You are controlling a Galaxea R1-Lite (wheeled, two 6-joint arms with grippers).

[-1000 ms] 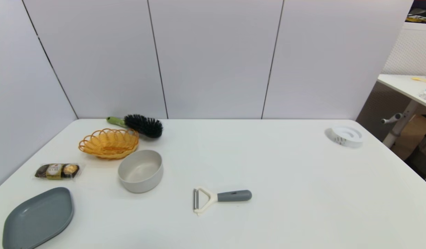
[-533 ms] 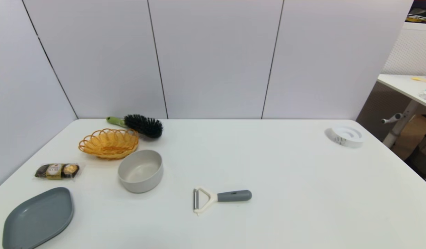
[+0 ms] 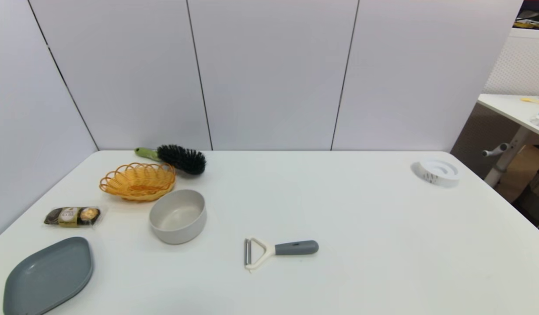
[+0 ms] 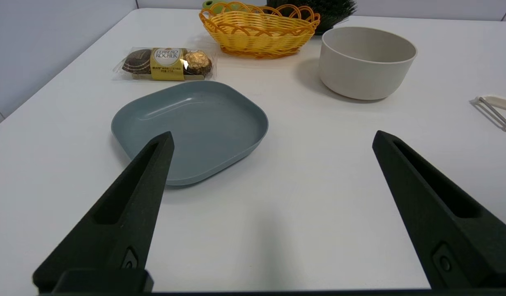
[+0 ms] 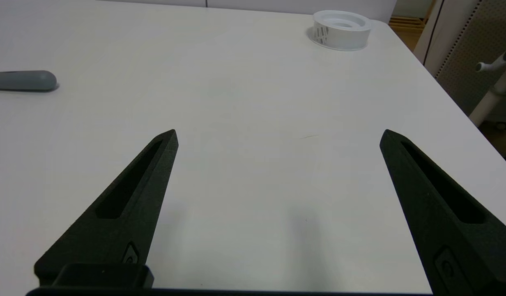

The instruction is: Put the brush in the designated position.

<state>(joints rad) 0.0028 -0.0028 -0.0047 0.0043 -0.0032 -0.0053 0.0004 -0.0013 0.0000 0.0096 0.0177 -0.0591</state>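
Note:
The brush [image 3: 175, 158] lies at the table's far left by the wall, bristles up, its lime-green handle pointing left, just behind the yellow basket [image 3: 138, 181]. In the left wrist view its black bristles [image 4: 318, 7] and part of its handle peek over the basket [image 4: 259, 28]. Neither arm shows in the head view. My left gripper [image 4: 273, 137] hangs open over the near-left table, close to the grey plate [image 4: 191, 127], holding nothing. My right gripper [image 5: 277, 135] is open above bare table on the near right, also holding nothing.
A beige bowl [image 3: 178, 215] stands in front of the basket, a chocolate pack [image 3: 72, 216] to its left. A grey-handled white peeler [image 3: 276, 250] lies centre-front. A white ring-shaped holder [image 3: 436, 172] sits at the far right corner, near the table edge.

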